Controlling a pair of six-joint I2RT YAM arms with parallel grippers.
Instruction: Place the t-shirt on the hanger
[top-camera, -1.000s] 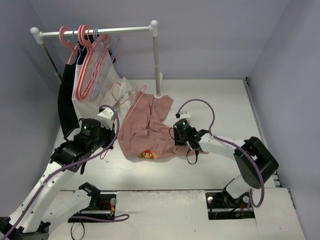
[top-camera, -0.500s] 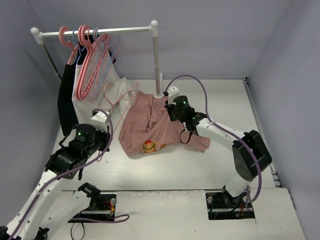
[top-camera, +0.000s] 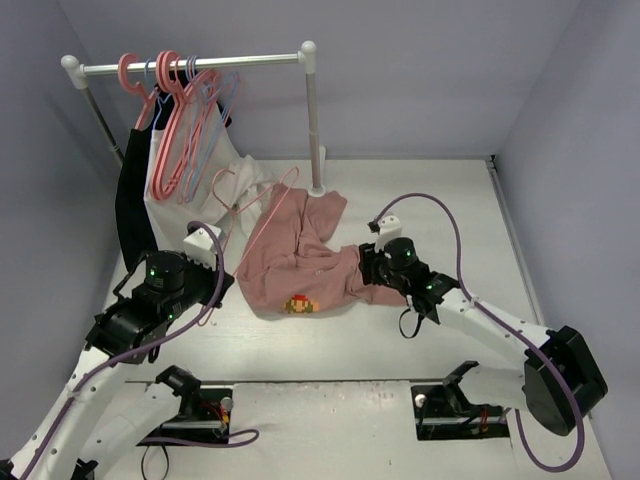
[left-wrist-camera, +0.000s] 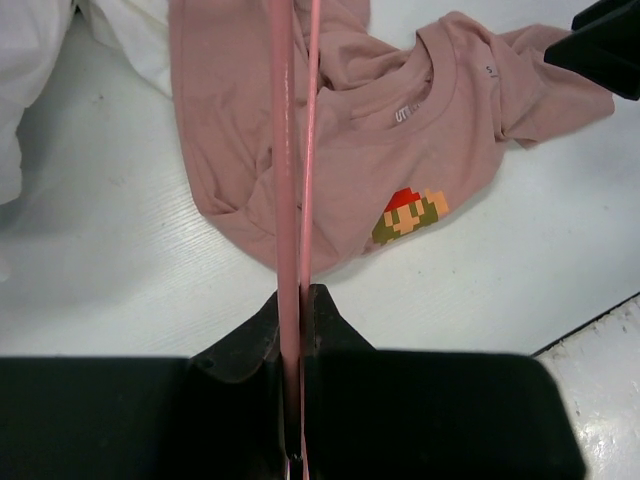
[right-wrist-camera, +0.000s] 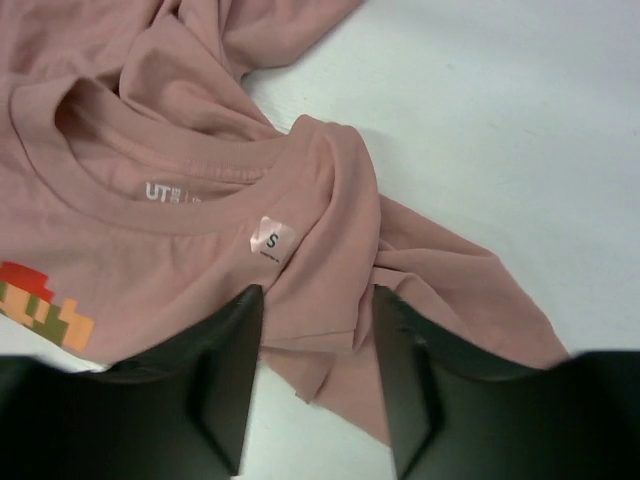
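- Pale-pink wire of the hanger (left-wrist-camera: 287, 150) is clamped tight between the jaws of the left gripper (left-wrist-camera: 297, 305). Its two thin bars run straight out ahead of the fingertips.
- Just beyond those jaws the bars pass over the t-shirt (left-wrist-camera: 340, 150), which lies crumpled on the white table (left-wrist-camera: 120, 270). Whether the wire touches the cloth cannot be told.
- Ahead and to the right of the left jaws, the shirt's small cartoon print (left-wrist-camera: 410, 215) lies face up.
- The right gripper (right-wrist-camera: 318, 300) has its jaws parted, one finger on either side of a folded edge of the salmon cloth near the neckline. The fingers are not pressed onto the fabric.
- Just ahead of the right jaws is a white size tag (right-wrist-camera: 272, 240) marked S, sewn at the ribbed collar (right-wrist-camera: 335, 175), with the neck opening past it.
- To the left of the right jaws a corner of the print shows. To their right a rumpled fold of the shirt trails over bare table.
- Far beyond both grippers stands a clothes rail (top-camera: 200, 63) carrying coral hangers (top-camera: 170, 130). A white garment (top-camera: 250, 170) and a black garment (top-camera: 130, 215) hang from it.
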